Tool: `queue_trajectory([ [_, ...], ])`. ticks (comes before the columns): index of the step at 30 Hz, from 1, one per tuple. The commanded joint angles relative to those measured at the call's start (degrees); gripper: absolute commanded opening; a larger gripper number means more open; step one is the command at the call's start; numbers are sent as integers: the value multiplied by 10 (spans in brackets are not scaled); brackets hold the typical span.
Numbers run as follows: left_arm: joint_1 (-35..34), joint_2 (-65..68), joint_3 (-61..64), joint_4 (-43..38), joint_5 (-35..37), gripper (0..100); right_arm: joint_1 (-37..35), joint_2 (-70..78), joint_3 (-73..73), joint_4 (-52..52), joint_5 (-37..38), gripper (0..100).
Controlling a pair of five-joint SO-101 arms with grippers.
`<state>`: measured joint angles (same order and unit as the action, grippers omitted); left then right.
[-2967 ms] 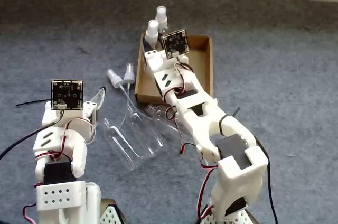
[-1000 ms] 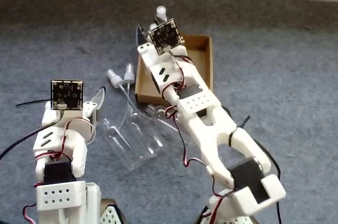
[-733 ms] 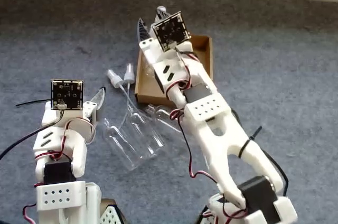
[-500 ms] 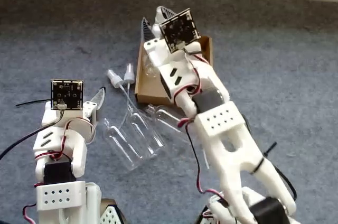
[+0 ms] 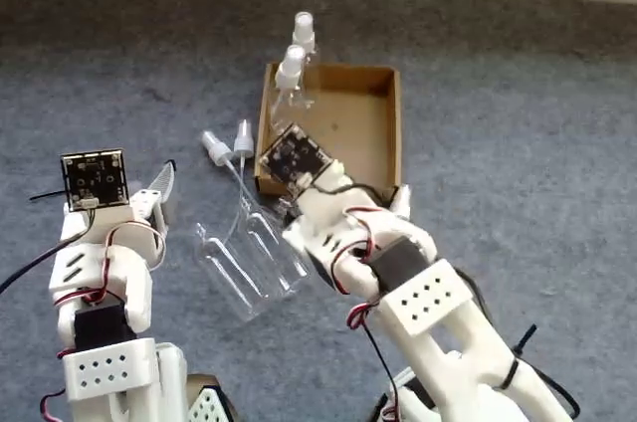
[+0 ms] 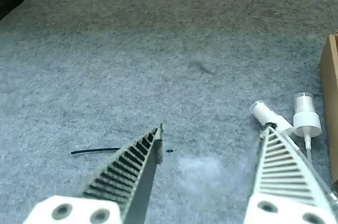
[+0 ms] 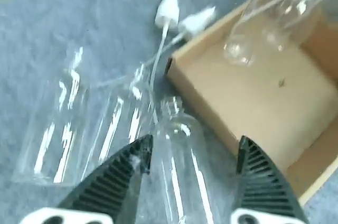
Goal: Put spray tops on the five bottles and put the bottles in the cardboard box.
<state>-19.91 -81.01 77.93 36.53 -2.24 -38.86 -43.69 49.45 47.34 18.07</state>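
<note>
Pulled back from the brown cardboard box [image 5: 398,123], the right pincer [image 7: 194,145] now hangs with jaws apart astride a clear uncapped plastic bottle [image 7: 179,166] lying just beside the box wall. Two clear bottles with white spray tops [image 5: 289,69] stand at its far corner, so three likely remain. The left pincer [image 6: 212,131] gapes empty.
</note>
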Motion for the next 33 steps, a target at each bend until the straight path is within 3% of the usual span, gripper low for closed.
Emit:
queue_trajectory([
  [1, -9, 3, -19, -11, 6, 266, -6, 36, -22, 29, 18, 227],
  [13, -8, 3, -18, -11, 6, 266, -9, 245, -105, 37, 53, 228],
  [33, 3, 3, -12, -11, 6, 266, 48, 257, -102, 39, 49, 228],
])
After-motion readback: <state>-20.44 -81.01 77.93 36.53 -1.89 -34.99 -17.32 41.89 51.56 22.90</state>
